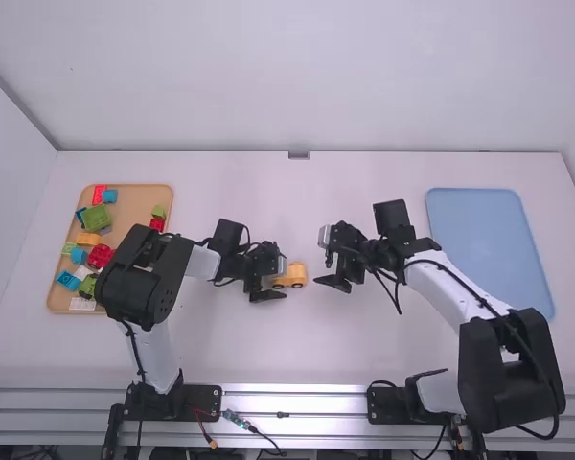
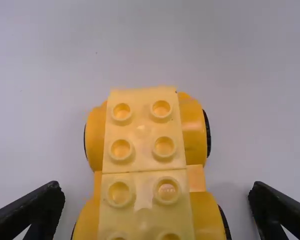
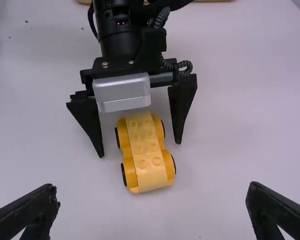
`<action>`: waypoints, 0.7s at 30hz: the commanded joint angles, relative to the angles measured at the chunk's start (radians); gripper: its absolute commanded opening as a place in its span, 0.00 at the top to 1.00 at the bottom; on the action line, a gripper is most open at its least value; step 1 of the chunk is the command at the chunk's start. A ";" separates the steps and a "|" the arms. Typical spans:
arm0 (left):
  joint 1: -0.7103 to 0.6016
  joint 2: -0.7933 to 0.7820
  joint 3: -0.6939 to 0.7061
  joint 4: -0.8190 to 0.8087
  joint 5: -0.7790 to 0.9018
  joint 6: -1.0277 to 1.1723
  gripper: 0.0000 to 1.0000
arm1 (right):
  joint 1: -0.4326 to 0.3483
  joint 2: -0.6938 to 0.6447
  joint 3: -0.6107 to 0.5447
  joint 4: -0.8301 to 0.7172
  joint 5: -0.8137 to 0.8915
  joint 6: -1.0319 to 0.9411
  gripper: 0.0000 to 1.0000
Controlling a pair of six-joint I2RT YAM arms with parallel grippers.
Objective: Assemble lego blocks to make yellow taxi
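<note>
Left hand point(image 2: 156, 190) stood with its fingers spread on either side of one end of the yellow car point(image 3: 145, 172), touching neither flank. The right hand point(image 3: 152, 192) was open and empty, facing the other end across a stretch of desk point(image 3: 230, 140). I judged the taxi well along, its body perhaps wanting only a last part or a firm press.

My first worry was rolling: if I closed the left hand off centre, one finger would meet the car early and the wheels could let it slew. A grip high on only one of the pale blocks point(image 2: 142, 130) might work it loose at the seam. If I brought the right hand in carelessly, it could knock the car or the left hand's fingers.

The pale blocks looked hard and faintly glossy, square-edged, with round hollow-centred studs; towards the right hand the top ended in a smooth, studless face. Below them the deeper yellow arches point(image 2: 194, 130) bulged in rounded curves over thin black tyres point(image 3: 124, 175). Both hands' fingers were dull black and tapering. Well out to the left hand's left lay the wooden tray point(image 1: 132, 203) of bright loose blocks point(image 1: 96, 218).
</note>
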 commanded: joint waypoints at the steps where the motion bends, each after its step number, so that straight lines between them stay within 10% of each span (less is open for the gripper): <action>1: 0.004 -0.021 0.021 -0.037 0.006 -0.041 0.01 | 0.005 -0.025 0.009 -0.002 0.012 0.003 0.01; 12: 0.098 -0.255 0.311 -0.687 -0.188 0.010 0.01 | 0.003 -0.025 0.010 -0.001 0.016 0.003 0.01; 21: 0.258 -0.281 0.555 -0.880 -0.718 -0.561 0.01 | 0.003 -0.025 0.010 0.025 0.016 0.003 0.01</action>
